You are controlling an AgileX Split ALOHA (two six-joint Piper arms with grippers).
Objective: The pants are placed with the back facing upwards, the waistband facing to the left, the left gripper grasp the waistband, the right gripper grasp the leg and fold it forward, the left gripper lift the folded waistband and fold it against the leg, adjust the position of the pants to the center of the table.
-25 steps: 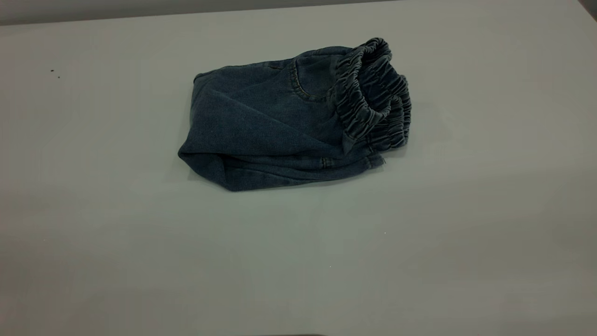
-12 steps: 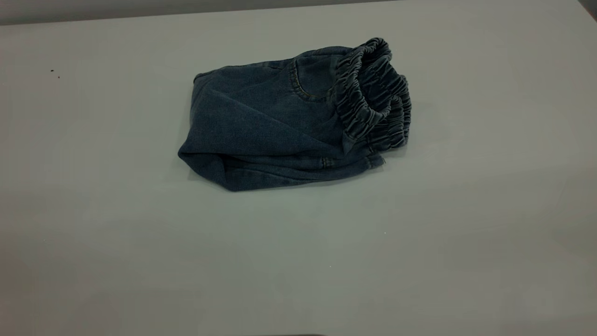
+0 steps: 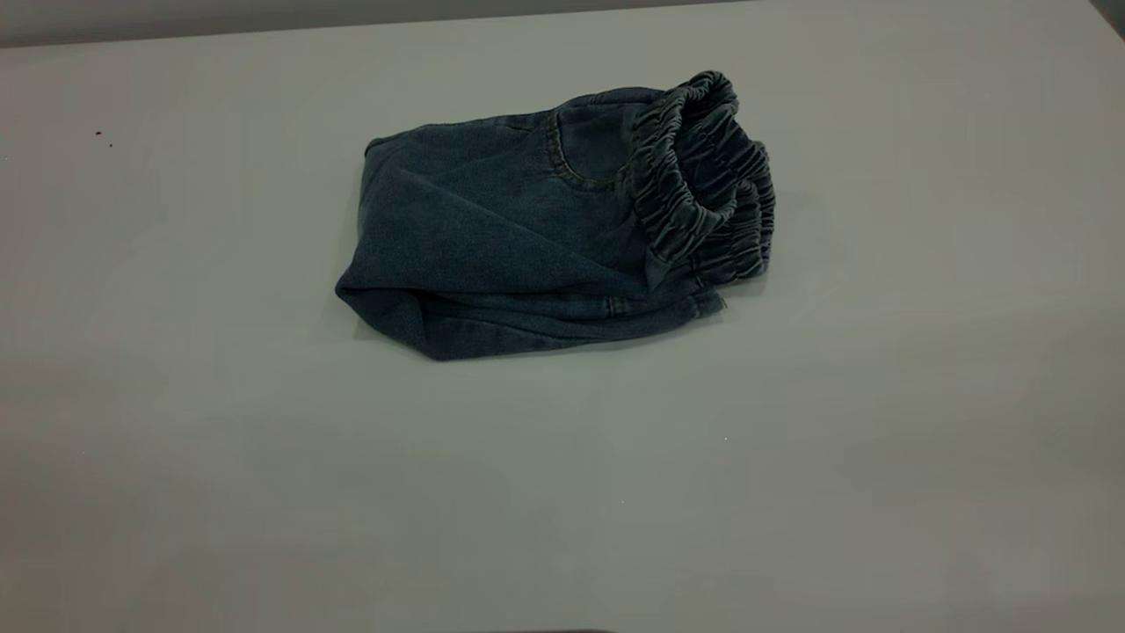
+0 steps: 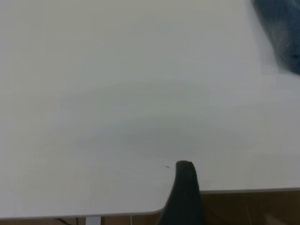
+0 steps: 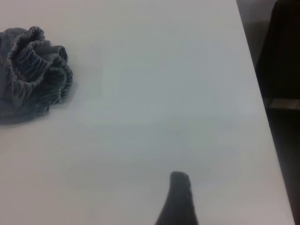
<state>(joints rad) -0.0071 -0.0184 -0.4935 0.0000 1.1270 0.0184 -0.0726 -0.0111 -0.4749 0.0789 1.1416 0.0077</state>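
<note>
Pants [image 3: 545, 233] lie folded into a compact bundle on the bench [image 3: 264, 483], a bit toward the far side, waistband [image 3: 699, 180] bunched at the exterior view's right end, fold at the left; long axis runs left-right. Both arms sit back at the bench edges, well apart from the cloth. Left claw [image 4: 185, 197] and right claw [image 5: 177, 201] each show one dark finger only, so can't tell if apart or together. Right wrist view shows the waistband end; judging by that, right arm is nearer for any centring nudge.
</note>
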